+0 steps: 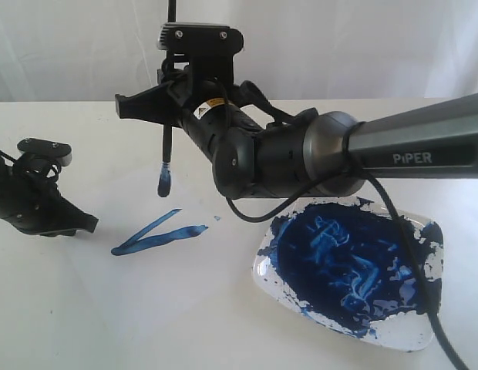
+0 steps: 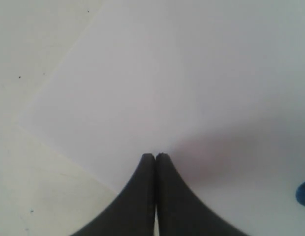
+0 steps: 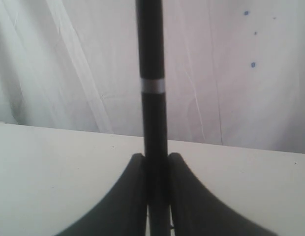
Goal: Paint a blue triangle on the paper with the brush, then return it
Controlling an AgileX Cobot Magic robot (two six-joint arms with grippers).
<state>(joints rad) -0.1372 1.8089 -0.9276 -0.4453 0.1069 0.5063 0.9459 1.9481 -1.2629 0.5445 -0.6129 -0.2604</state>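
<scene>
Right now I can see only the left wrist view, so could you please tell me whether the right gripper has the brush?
Observer: Yes, the right gripper is shut on the brush, clamping its black handle.
Operator: Thank you. Is the tip on the paper?
Observer: No, the blue-stained tip points straight down above the paper and appears not to touch it.
Operator: And how far along is the painting?
Observer: The blue triangle has only two strokes, meeting at one end; the third side is not yet painted.
</scene>
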